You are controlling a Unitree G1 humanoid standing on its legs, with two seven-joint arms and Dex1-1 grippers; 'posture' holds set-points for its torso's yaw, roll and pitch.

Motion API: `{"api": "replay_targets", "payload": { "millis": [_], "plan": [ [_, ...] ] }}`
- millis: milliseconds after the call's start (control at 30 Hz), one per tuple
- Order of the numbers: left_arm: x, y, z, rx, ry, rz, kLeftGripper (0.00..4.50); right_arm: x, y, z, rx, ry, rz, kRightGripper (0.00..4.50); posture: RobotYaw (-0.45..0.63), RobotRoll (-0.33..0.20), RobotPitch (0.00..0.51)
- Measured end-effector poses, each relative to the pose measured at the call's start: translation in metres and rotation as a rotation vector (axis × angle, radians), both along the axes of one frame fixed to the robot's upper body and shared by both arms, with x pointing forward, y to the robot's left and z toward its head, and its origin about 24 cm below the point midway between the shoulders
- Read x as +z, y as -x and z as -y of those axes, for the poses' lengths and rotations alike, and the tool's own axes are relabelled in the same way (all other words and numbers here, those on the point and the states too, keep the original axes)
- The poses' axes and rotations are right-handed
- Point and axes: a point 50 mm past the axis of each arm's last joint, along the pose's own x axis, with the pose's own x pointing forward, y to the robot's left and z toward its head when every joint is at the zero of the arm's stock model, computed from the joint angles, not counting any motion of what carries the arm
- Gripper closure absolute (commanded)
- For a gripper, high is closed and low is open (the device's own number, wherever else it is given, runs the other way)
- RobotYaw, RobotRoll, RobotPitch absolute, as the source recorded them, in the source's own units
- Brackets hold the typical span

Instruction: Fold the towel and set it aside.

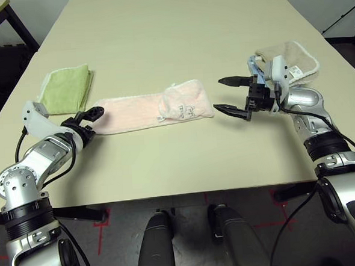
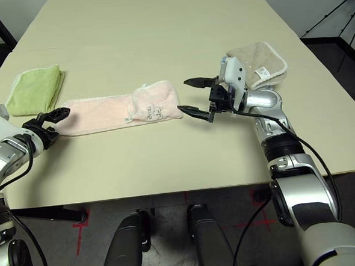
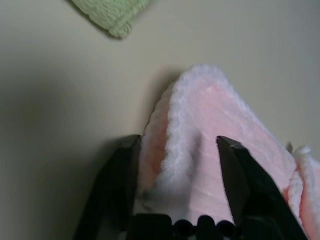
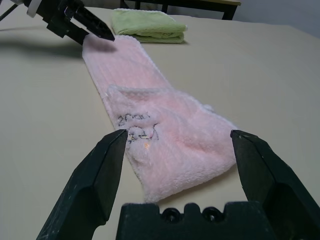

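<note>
The pale pink towel [image 1: 146,111] lies as a long narrow strip across the table's near middle. Its right end is doubled over and shows a grey embroidered mark [image 4: 137,127]. My left gripper [image 1: 94,116] is at the strip's left end. In the left wrist view its fingers [image 3: 122,170] stand open on either side of a bunched, white-edged fold of the towel [image 3: 200,125]. My right gripper [image 1: 218,95] hovers just off the towel's right end, jaws wide open and holding nothing. In the right wrist view the folded end [image 4: 170,140] lies just ahead of the open fingers.
A folded green towel [image 1: 67,88] lies behind my left gripper, close to the pink strip's left end. A beige towel [image 1: 293,59] on a blue one rests behind my right wrist. The table's front edge [image 1: 169,195] runs just below both arms.
</note>
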Motion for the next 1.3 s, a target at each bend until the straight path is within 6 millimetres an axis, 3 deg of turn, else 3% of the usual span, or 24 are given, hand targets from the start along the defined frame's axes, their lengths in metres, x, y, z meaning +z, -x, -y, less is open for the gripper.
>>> {"api": "replay_targets", "payload": {
  "millis": [167, 467, 733, 933, 1300],
  "plan": [
    [-0.001, 0.002, 0.006, -0.04, -0.031, -0.026, 4.48, -0.002, -0.001, 0.002, -0.023, 0.004, 0.003, 0.0, -0.04, 0.0, 0.214],
    [0.016, 0.006, 0.01, -0.053, -0.116, -0.008, 4.48, -0.005, -0.002, 0.003, -0.036, 0.003, 0.011, 0.0, -0.03, 0.0, 0.207],
    [0.061, 0.0, 0.019, -0.085, -0.165, 0.122, 4.48, -0.009, -0.003, -0.001, -0.035, -0.011, -0.001, 0.0, -0.02, 0.0, 0.202],
    [0.066, 0.001, 0.04, -0.174, -0.158, 0.122, 4.48, -0.009, -0.003, -0.002, -0.034, -0.013, 0.004, 0.0, -0.02, 0.0, 0.198],
    [0.065, 0.007, 0.103, -0.331, -0.081, 0.065, 4.48, -0.009, -0.004, -0.003, -0.034, -0.008, 0.007, 0.0, -0.02, 0.0, 0.206]
  ]
}}
